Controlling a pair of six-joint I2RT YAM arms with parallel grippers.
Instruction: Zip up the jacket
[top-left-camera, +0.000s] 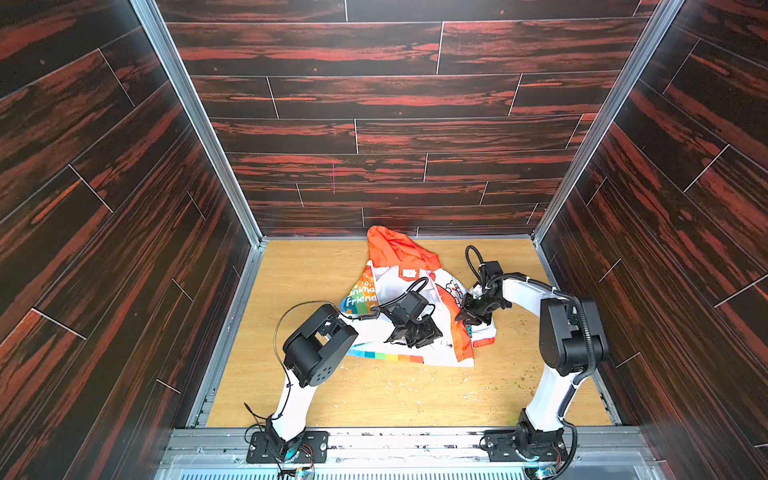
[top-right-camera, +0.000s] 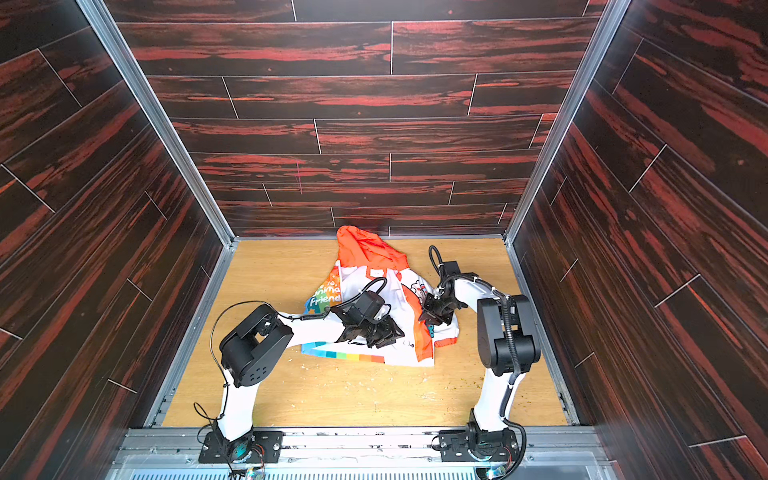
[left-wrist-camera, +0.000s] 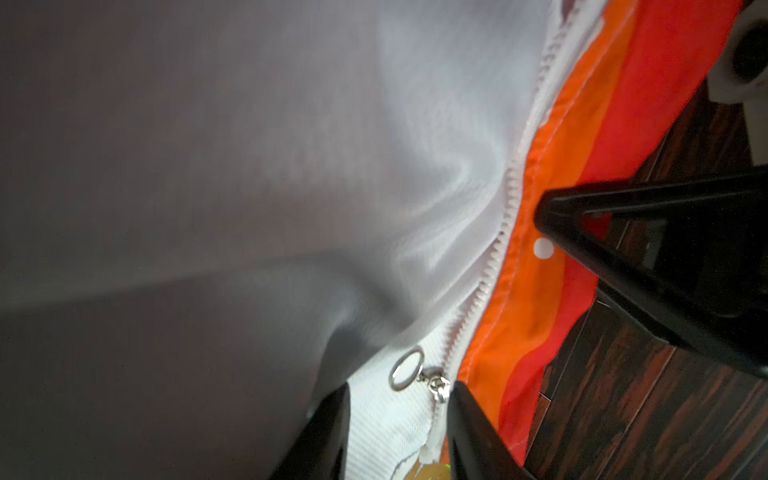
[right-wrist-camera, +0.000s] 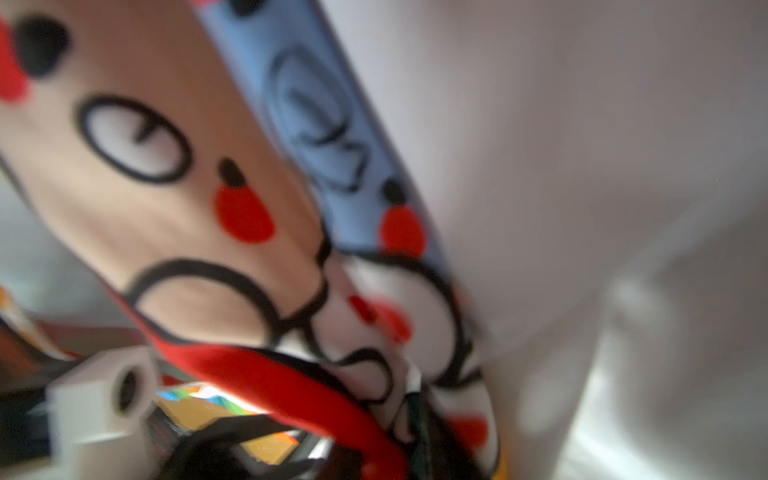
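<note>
The jacket (top-left-camera: 409, 286) (top-right-camera: 376, 286) lies on the table in both top views, orange hood (top-left-camera: 395, 247) toward the back wall, rainbow hem toward the front. My left gripper (top-left-camera: 432, 334) (top-right-camera: 395, 332) rests on the white body near the hem. In the left wrist view it (left-wrist-camera: 400, 388) stands open over white fabric, with the metal slider (left-wrist-camera: 438, 384) and its pull ring (left-wrist-camera: 405, 370) between the fingertips. White zipper teeth (left-wrist-camera: 505, 224) run up beside the orange edge. My right gripper (top-left-camera: 467, 320) (top-right-camera: 430, 320) is at the orange edge. Its wrist view is blurred, filled with cartoon print (right-wrist-camera: 232, 199), and its jaws are hidden.
The wooden table (top-left-camera: 374, 395) carries scattered crumbs toward the front and right. Dark wood-pattern walls (top-left-camera: 124, 249) close in three sides, and a metal rail (top-left-camera: 415, 436) holding both arm bases runs along the front. A black finger of the right gripper (left-wrist-camera: 582, 232) touches the orange fabric.
</note>
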